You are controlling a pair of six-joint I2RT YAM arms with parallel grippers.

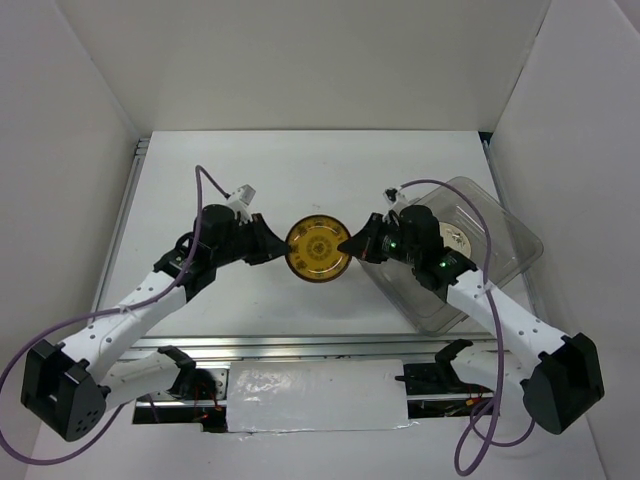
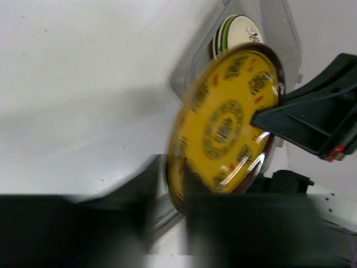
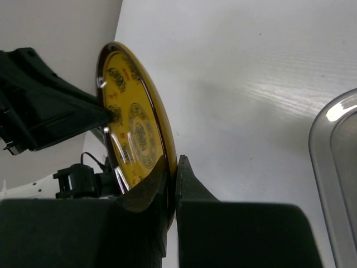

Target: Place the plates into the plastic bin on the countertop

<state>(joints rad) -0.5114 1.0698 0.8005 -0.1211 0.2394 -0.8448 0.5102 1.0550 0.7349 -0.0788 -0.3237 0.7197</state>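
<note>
White countertop (image 1: 300, 170) filled the middle of the top view, boxed in by pale walls; at its centre sat the yellow plate (image 1: 318, 250), patterned face up, seemingly lifted off the surface and spanning the gap between the two arms. On the plate's right edge the right gripper (image 1: 352, 245) was clamped shut, one finger (image 3: 195, 190) above the rim and the other below it in the right wrist view; on the left edge the left gripper (image 1: 280, 250) was opening to let go of the opposite rim, though its own wrist view was blurred there. Further right in the frame, behind the right arm, lay the clear bin (image 1: 500, 230), close beside the held plate; a small stack of plates (image 2: 237, 30) already rested inside it, at the top of the left wrist view.

By its look the plate was glazed ceramic: stiff, light enough for one arm, slick under hard fingers and likely to chip if dropped; the rim was the only sensible hold, pinched deep enough that the glaze could not slide out, and one arm would need a firm hold before the other let go.
</note>
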